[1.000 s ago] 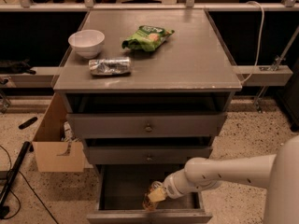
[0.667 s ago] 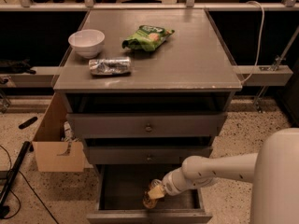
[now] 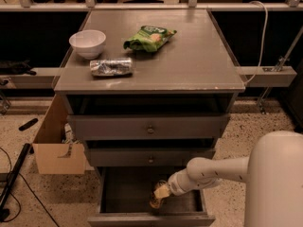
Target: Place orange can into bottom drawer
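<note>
The bottom drawer (image 3: 118,193) of the grey cabinet is pulled open and shows its dark interior. My gripper (image 3: 160,193) reaches into it from the right on a white arm. The orange can (image 3: 155,201) stands in the drawer's right-centre part, directly under the gripper tip. The gripper is at the can's top; whether the can rests on the drawer floor I cannot tell.
On the cabinet top (image 3: 189,60) lie a white bowl (image 3: 87,42), a crushed silver can (image 3: 111,66) and a green chip bag (image 3: 149,37). Two shallower knobbed drawers (image 3: 149,126) sit above. A cardboard box (image 3: 54,145) stands on the floor at left, with black cables nearby.
The arm has lowered the can a little deeper into the bottom drawer and shifted it slightly right. Nothing on the cabinet top has moved.
</note>
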You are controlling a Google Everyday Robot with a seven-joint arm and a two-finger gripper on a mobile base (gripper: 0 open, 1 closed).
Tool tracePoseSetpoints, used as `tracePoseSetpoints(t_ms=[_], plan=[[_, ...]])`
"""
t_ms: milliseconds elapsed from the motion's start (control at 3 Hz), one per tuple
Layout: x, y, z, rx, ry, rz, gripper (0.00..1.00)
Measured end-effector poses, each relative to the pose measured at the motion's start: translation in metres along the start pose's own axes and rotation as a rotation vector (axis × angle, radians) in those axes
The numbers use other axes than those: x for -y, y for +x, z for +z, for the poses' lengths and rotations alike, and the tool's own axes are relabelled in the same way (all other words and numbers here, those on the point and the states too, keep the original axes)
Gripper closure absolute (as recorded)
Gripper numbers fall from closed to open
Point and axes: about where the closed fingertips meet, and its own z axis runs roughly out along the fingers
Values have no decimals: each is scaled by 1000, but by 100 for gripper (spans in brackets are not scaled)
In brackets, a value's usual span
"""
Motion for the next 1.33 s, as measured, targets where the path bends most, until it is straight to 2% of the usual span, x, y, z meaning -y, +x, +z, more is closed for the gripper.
tracePoseSetpoints(t_ms=[333,667,1333], plan=[[0,0,0,0,0,0,100],[12,8,21,-39,-12,16,100],[58,19,58,-68,-19,79,100]])
